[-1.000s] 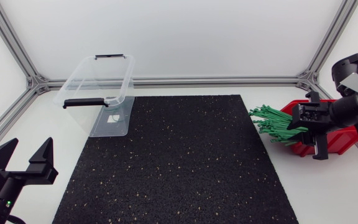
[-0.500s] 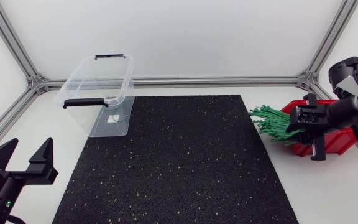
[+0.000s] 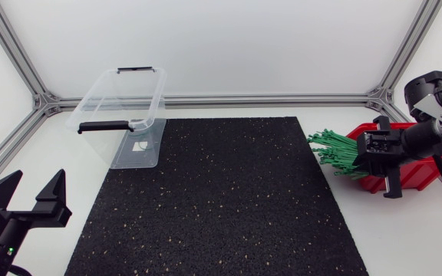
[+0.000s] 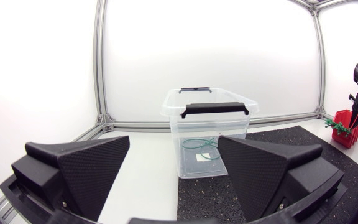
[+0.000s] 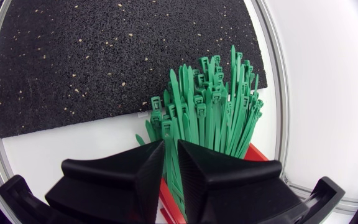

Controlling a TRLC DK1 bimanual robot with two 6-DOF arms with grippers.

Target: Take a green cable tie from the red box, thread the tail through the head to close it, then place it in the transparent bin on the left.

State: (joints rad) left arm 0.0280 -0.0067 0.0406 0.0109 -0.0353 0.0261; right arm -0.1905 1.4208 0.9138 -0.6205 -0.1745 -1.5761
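Overhead, the left gripper (image 3: 33, 181) is spread wide and holds nothing; the right gripper (image 3: 382, 157) is over the red box (image 3: 420, 176). In the left wrist view, the transparent bin (image 4: 229, 134) stands ahead. In the right wrist view, the nearly closed fingers pinch the green cable ties (image 5: 216, 106).

Mat (image 3: 221, 199): lay across the tabletop's (image 3: 52, 146) middle.
Bin (image 3: 121, 115): stood at the mat's far-left corner.
Box (image 3: 417, 175): sat by the tabletop's right edge.
Cable ties (image 3: 336, 149): lay in the box, overhanging toward the mat.
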